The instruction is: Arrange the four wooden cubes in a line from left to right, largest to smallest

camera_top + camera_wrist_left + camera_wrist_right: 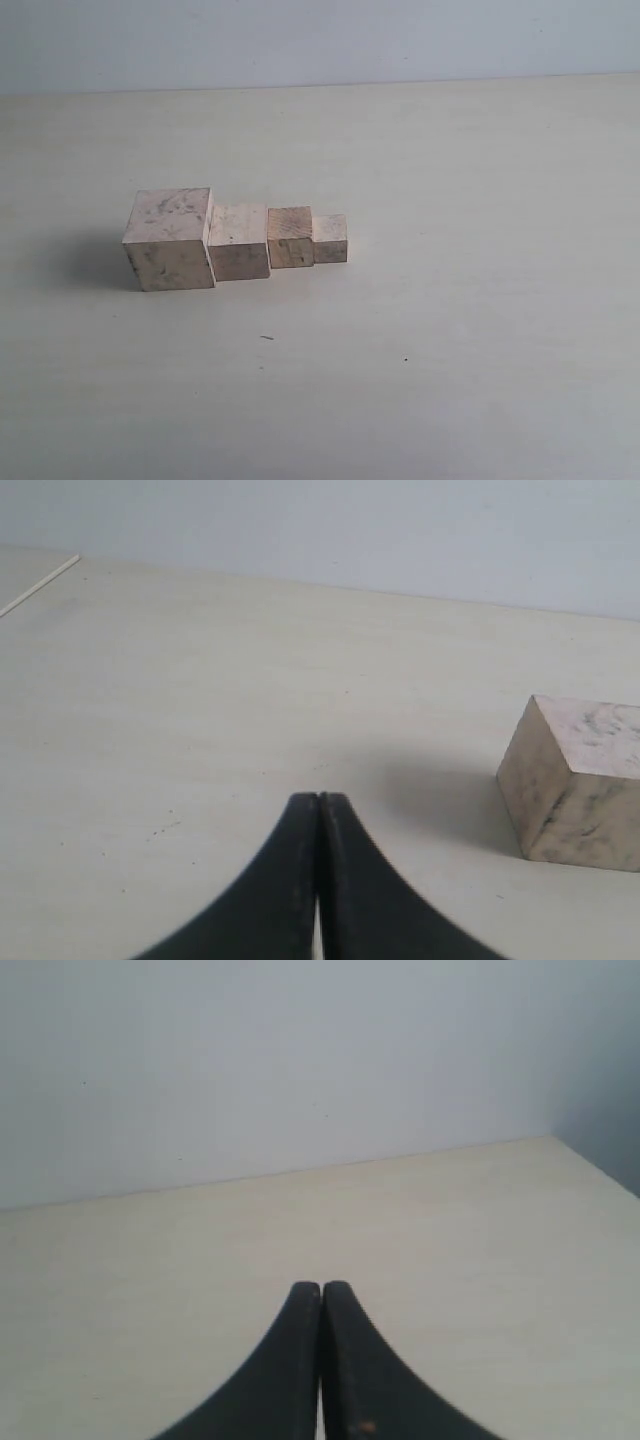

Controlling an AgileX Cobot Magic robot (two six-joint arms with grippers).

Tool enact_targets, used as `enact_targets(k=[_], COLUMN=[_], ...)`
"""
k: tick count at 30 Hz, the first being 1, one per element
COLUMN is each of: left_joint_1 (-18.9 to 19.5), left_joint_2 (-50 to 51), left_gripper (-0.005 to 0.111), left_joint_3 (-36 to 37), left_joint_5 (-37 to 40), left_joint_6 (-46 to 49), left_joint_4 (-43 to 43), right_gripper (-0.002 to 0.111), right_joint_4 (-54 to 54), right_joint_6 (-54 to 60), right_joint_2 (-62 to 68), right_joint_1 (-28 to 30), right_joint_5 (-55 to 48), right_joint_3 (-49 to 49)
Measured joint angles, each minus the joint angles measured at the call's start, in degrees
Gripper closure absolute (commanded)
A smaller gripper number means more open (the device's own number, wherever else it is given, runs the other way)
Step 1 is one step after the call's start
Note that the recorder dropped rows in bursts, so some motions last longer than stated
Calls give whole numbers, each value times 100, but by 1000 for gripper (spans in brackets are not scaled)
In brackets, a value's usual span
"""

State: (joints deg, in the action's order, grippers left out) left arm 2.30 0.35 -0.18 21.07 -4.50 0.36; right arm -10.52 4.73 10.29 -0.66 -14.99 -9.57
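Four pale wooden cubes stand side by side in a row on the table in the exterior view. From left to right they are the largest cube [169, 239], the second cube [239, 242], the third cube [290, 237] and the smallest cube [330, 239], each touching its neighbour. Neither arm shows in the exterior view. My left gripper [318, 798] is shut and empty above bare table, with the largest cube [577, 780] off to one side of it. My right gripper [321, 1286] is shut and empty too, with no cube in its view.
The pale table [450, 330] stretches wide around the row, ending at a light wall [320, 40] at the back. A table edge [40, 584] shows in the left wrist view, and a table corner [560, 1145] in the right wrist view.
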Motion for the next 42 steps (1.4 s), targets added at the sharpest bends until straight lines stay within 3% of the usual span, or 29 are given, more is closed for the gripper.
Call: enact_targets(k=[15, 42], left_joint_1=[0, 0], left_joint_2=[0, 0], left_gripper=[107, 107], left_joint_3=[0, 0], left_joint_5=[0, 0], left_joint_6=[0, 0], left_joint_4=[0, 0], right_gripper=[108, 108], right_joint_4=[13, 120], right_joint_6=[0, 0], right_joint_2=[-747, -991], right_joint_1=[199, 199], right_joint_5=[64, -490], right_joint_3=[910, 932])
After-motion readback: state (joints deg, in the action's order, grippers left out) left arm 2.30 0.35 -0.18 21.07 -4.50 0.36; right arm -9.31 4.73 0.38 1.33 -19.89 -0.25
